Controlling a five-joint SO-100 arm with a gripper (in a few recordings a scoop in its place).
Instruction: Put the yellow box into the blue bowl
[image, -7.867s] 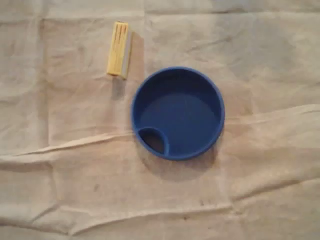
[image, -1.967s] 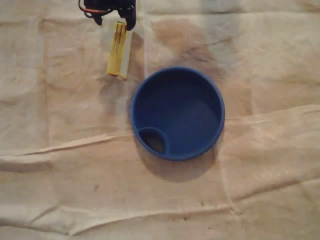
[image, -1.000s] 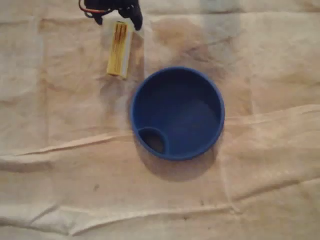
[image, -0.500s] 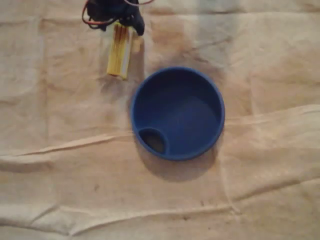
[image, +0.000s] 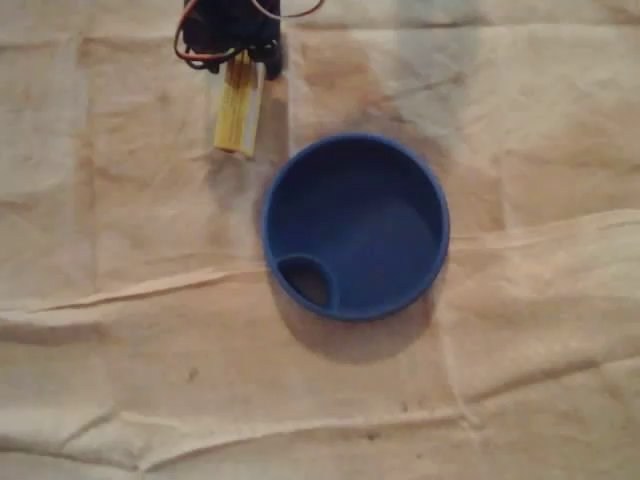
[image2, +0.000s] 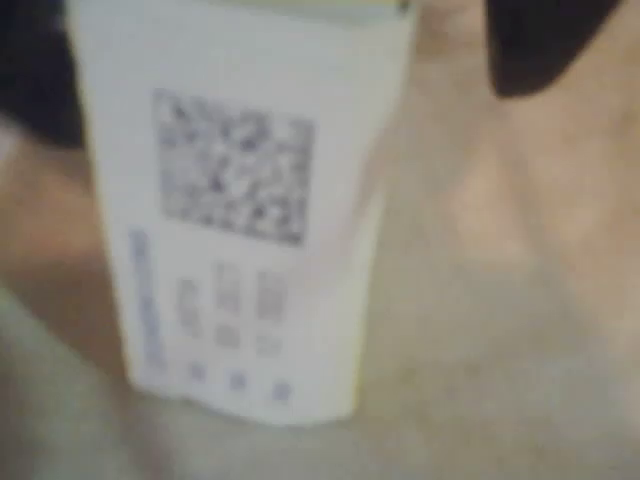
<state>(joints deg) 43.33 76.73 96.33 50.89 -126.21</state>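
Overhead view: gripper (image: 243, 60) is hanging at the top edge, dark body with orange wires (image: 181, 45) looping off it. It is sitting right over the upper end of the yellow box (image: 238, 112), covering that end. The box is lying flat on the beige cloth (image: 150, 380), long axis running roughly top to bottom, tilted slightly. Its lower end is pointing toward the blue bowl (image: 375, 215) but is not touching it; there is a strip of cloth showing between them. The box is sitting up and left of the bowl, outside it.

The bowl is sitting near the middle of the picture, upright and holding nothing. A small round compartment (image: 308, 282) is sitting against the inside of its rim at lower left. The cloth is lying creased, with long folds running across below the bowl.

Wrist view: blurred, very close. A white face of the box (image2: 240, 220) is taking up the left and centre, showing a square printed code and some blue print below it, too soft to read. A thin yellow edge is showing along its top. One dark finger (image2: 545, 40) is showing at upper right with bare cloth (image2: 500, 330) between it and the box; another dark shape is sitting at the box's left edge. So the jaws are straddling the box and spread apart, not clamping it.
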